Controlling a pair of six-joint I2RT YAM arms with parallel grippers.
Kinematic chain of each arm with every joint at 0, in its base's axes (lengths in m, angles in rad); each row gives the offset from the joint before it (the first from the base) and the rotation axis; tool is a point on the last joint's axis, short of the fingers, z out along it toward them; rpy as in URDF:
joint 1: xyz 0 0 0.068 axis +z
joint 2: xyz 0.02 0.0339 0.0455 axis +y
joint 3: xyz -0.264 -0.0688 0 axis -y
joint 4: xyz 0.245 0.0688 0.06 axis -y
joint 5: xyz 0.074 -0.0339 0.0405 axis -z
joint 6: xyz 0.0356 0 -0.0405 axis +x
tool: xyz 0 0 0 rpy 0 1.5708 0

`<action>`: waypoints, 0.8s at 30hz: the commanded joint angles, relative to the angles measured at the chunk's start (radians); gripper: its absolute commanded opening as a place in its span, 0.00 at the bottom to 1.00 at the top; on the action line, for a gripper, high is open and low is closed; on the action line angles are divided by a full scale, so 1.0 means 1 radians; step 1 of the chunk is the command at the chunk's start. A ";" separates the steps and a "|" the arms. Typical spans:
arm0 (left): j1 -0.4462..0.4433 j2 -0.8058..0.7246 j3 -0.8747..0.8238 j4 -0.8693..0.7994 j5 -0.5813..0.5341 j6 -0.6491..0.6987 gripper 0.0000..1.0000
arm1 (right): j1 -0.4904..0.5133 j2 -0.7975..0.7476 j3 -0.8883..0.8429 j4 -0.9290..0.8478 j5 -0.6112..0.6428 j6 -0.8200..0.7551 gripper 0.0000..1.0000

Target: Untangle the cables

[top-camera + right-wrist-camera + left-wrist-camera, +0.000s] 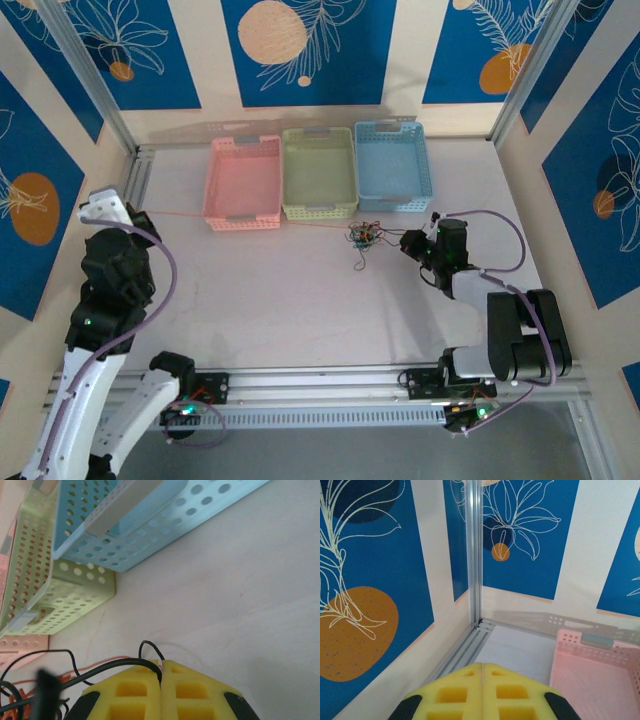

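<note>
Right gripper (161,667) is clamping shut on a black cable (100,669) beside the tangled cables (364,236). Left gripper (482,666), closed, is holding a taut orange cable (180,214) stretching past the pink basket (215,180).

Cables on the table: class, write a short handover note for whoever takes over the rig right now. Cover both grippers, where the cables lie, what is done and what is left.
Left gripper: shut, out at the far left. The orange cable runs taut from it to the tangle, so it seems pinched there.
Right gripper: shut on a black cable, low beside the tangle.
Tangle: on the table, just in front of the green basket and blue basket.
Done: the orange cable is drawn out straight, its other end in the knot.
Left: free it fully, then separate the rest.
</note>
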 commanded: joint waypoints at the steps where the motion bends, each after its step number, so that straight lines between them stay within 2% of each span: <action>1: 0.037 -0.033 0.003 0.073 -0.106 0.025 0.00 | -0.036 -0.012 -0.021 -0.047 0.107 0.052 0.00; 13: 0.058 -0.070 -0.012 0.121 -0.151 0.068 0.00 | -0.131 -0.013 -0.056 -0.062 0.083 0.170 0.00; 17: 0.063 -0.060 -0.011 0.111 -0.126 0.056 0.00 | -0.158 -0.010 -0.066 -0.048 0.063 0.194 0.00; 19: 0.065 -0.043 -0.006 0.098 -0.063 0.042 0.00 | -0.153 -0.008 -0.063 -0.049 0.063 0.185 0.00; 21: 0.065 -0.004 0.008 0.068 0.063 0.021 0.00 | -0.141 -0.011 -0.057 -0.052 0.064 0.171 0.00; 24: 0.064 0.107 0.060 0.004 0.350 -0.015 0.00 | -0.104 -0.011 -0.043 -0.044 0.040 0.113 0.00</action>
